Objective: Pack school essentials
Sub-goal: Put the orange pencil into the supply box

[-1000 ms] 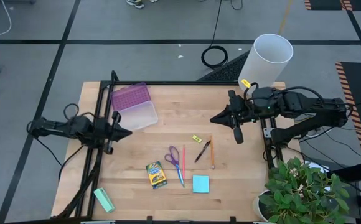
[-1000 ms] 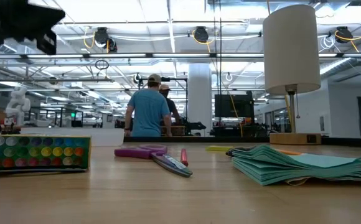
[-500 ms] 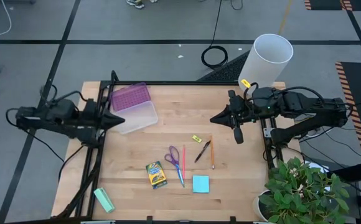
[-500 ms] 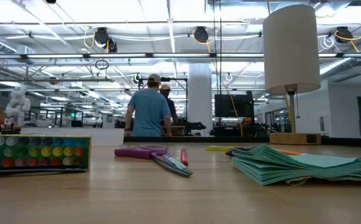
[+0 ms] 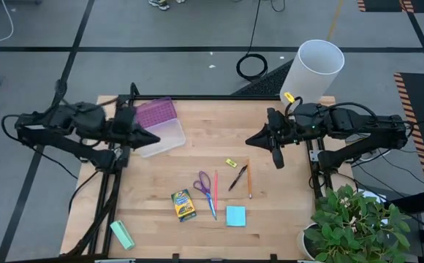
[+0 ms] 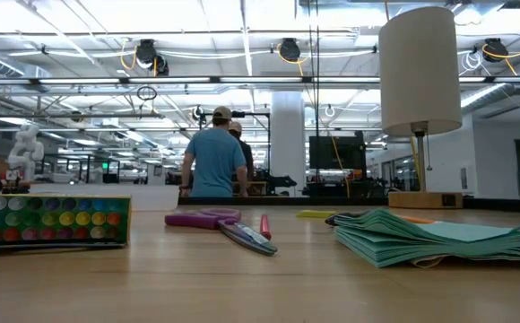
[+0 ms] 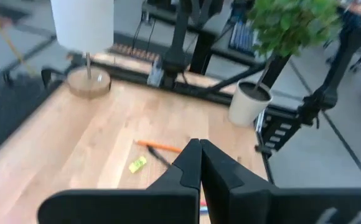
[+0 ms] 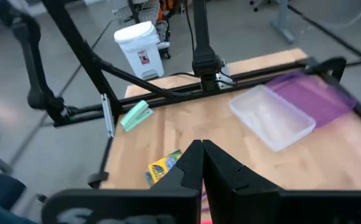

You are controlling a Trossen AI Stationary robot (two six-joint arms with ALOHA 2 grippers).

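On the wooden table lie purple-handled scissors (image 5: 204, 184), a red pen (image 5: 215, 191), a crayon box (image 5: 183, 205), a cyan sticky pad (image 5: 235, 215), a black pen (image 5: 237, 177), an orange pencil (image 5: 248, 181) and a small yellow piece (image 5: 231, 162). A clear box with a purple lid (image 5: 157, 124) stands at the far left. My left gripper (image 5: 156, 139) hovers shut over the box's near left corner. My right gripper (image 5: 250, 139) hangs shut above the table, beyond the pens. Both hold nothing (image 7: 200, 144) (image 8: 202, 144).
A mint-green block (image 5: 122, 234) lies at the near left corner. A white-shaded lamp (image 5: 313, 69) stands on the table at the far right corner and a potted plant (image 5: 358, 226) at the near right. In the low view, people (image 6: 215, 154) stand in the room behind.
My left gripper has drawn back toward the table's left and far edges, then come right again to the clear box's corner. It has left the low view's upper left. My right arm and the things on the table have kept still.
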